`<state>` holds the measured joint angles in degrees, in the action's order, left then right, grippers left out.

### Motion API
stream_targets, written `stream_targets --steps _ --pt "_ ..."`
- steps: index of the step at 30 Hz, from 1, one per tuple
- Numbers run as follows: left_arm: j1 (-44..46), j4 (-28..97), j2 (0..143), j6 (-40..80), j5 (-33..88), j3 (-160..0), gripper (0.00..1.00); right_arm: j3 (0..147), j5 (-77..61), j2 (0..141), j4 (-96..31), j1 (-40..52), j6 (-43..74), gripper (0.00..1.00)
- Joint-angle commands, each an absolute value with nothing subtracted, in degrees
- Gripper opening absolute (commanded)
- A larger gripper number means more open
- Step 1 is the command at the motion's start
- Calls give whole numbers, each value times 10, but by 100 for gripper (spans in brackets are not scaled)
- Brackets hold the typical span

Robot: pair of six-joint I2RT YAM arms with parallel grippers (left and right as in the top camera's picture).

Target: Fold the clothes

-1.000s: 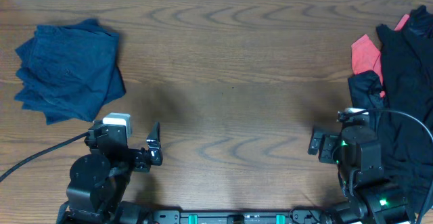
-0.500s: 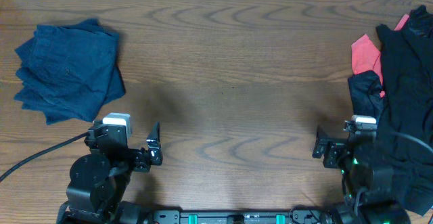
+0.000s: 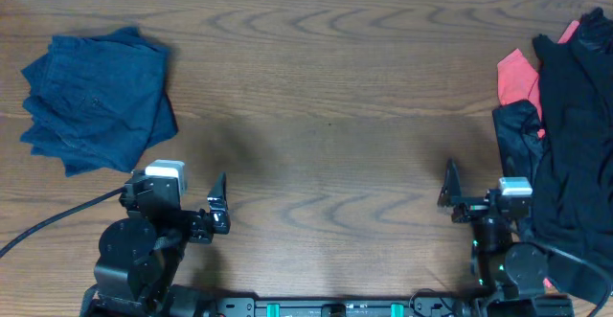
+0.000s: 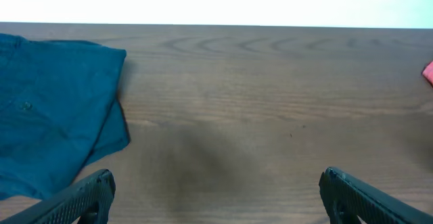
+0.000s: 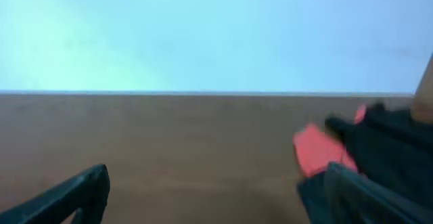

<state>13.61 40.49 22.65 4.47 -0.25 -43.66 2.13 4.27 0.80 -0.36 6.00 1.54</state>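
Observation:
A stack of dark navy clothes lies folded at the table's far left; it also shows in the left wrist view. A heap of black garments with a coral-red one lies at the right edge, and both the coral-red garment and the black garments show in the right wrist view. My left gripper is open and empty near the front, right of the navy stack. My right gripper is open and empty just left of the black heap.
The brown wooden table spreads between the two piles. A black cable runs from the left arm to the left edge. The arm bases stand along the front edge.
The right arm has risen a little and its gripper has turned, its fingers now pointing up the table. The left arm and the clothes have not moved.

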Motion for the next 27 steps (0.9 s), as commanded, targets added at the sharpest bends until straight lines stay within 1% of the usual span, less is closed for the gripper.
stream_targets --steps 1,3,5,8,27 --pt "137 404 225 48 -7 -433 98 3 31 3 10 56 -30 99" --pt "137 404 225 48 -7 -433 98 3 15 3 -7 56 -57 99" --pt "137 404 225 48 -7 -433 98 3 2 3 -49 57 -60 99" --pt "137 404 225 48 -7 -433 98 3 -11 5 -42 57 -38 99" --pt "137 404 225 48 -7 -433 98 3 -11 5 -42 57 -39 99"
